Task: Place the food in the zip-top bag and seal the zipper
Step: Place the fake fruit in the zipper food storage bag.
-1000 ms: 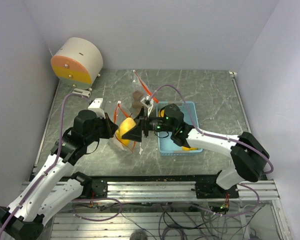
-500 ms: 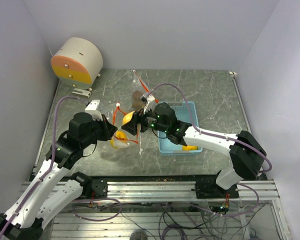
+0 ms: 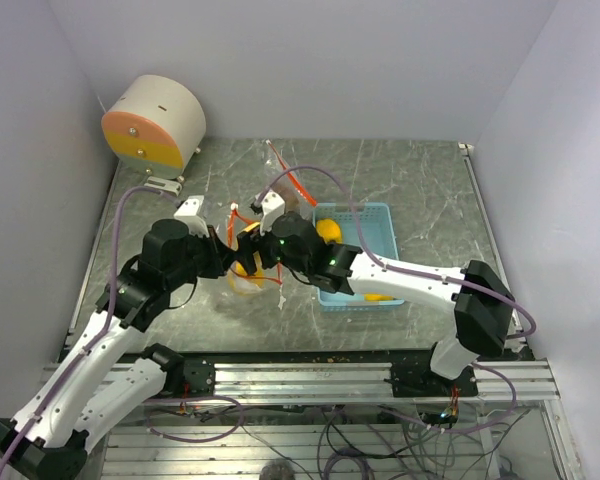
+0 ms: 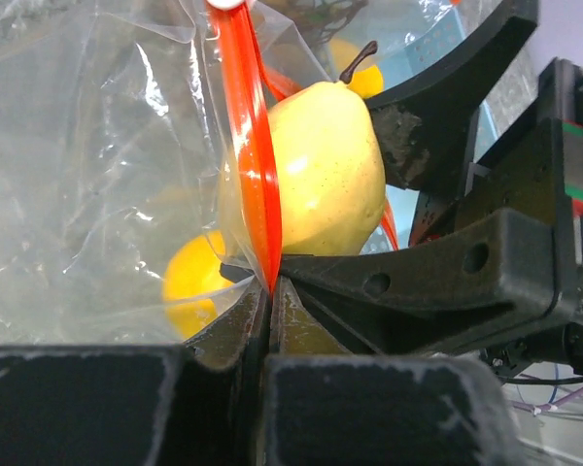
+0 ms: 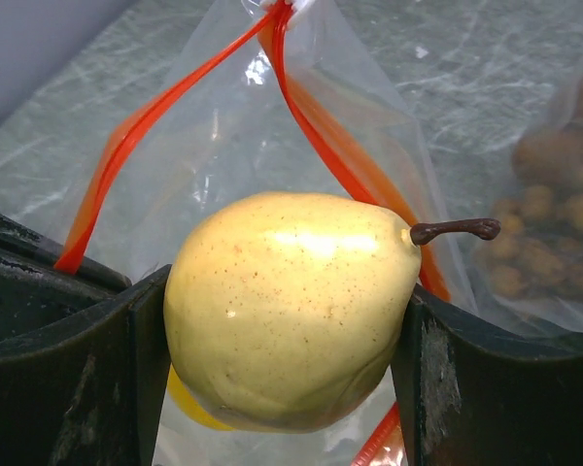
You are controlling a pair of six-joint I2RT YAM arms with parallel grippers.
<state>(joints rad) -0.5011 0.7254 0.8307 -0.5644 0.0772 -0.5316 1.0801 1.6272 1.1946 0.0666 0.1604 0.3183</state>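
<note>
Two pincers are engaged at the bag mouth. The left pincer (image 4: 270, 301) is pressed together on the red zipper strip (image 4: 248, 146) of the zip-top bag (image 4: 97, 175). A yellow pear (image 5: 291, 282) is clamped in the right pincer (image 5: 284, 335) at the opening, not yet released. One orange fruit (image 4: 189, 286) is already bagged. A round fruit (image 3: 327, 230) is left in the light blue tray (image 3: 380, 212), right of the middle of the surface (image 3: 430, 180). Sealing is judged outstanding.

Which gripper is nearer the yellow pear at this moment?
Right. The right gripper has the pear clamped between its fingers; the left gripper is shut on the red zipper strip of the bag, just beside it.
</note>
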